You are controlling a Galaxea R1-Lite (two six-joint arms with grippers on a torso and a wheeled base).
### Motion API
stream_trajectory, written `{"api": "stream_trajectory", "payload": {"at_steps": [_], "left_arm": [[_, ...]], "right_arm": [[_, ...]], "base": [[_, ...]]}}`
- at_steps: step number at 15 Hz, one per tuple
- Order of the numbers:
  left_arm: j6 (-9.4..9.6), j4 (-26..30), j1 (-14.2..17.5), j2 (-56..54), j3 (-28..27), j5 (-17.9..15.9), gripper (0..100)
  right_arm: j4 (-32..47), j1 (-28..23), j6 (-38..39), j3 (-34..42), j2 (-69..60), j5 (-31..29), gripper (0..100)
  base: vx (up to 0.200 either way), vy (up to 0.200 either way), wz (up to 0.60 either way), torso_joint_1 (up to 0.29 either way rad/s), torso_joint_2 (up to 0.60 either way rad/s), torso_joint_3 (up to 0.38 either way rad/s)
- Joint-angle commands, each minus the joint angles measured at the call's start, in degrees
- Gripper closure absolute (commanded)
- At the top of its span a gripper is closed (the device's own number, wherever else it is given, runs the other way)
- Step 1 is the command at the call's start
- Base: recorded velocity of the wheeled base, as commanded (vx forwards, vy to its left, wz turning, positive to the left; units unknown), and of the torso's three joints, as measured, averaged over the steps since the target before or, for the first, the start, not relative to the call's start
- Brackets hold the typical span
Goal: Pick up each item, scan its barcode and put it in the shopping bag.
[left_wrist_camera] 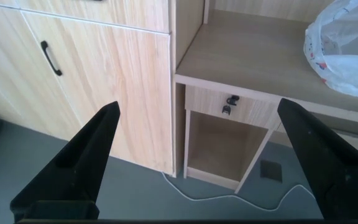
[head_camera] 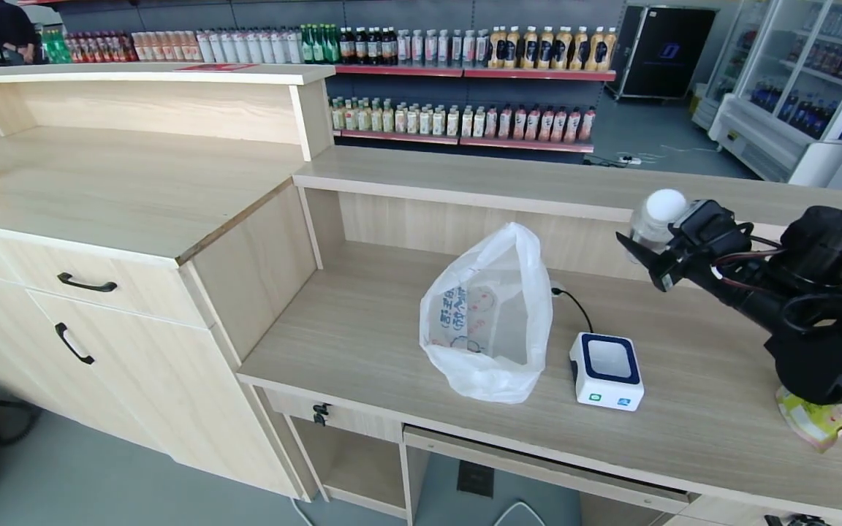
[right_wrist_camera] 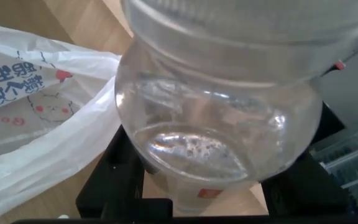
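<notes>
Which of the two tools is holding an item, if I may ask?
The right tool, clamped on the clear bottle; the left tool hangs open, empty.

— Where is the right arm (head_camera: 823, 314)?
— On the robot's right, lifted above the tabletop (head_camera: 362, 336). The forearm slants up and inward, and loose cables loop over the wrist.
— And its tool?
— The right tool (head_camera: 644, 242) points inward, away from the robot. Its black fingers are closed around a clear bottle (head_camera: 659, 212), which it holds up in the air.
— The left one?
— The left tool (left_wrist_camera: 199, 106) is held high at the robot's left. Its two dark fingers (left_wrist_camera: 79, 165) are spread wide apart with nothing between them, tips pointing forward and down.
</notes>
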Motion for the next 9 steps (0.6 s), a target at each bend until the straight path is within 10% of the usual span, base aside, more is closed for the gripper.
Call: {"api": "stream_trajectory", "payload": {"at_steps": [1, 9], "left_arm": [[-0.01, 0.00, -0.01, 0.00, 0.00, 0.04, 0], [-0.01, 0.00, -0.01, 0.00, 0.00, 0.04, 0]], "right_arm": [[-1.53, 0.16, -0.12, 0.23, 5.73, 0.23, 100], [-11.55, 3.15, -1.17, -0.21, 14.87, 0.40, 100]], "base": [[0.000, 0.000, 0.00, 0.000, 0.00, 0.000], [0.000, 0.000, 0.00, 0.000, 0.00, 0.000]]}}
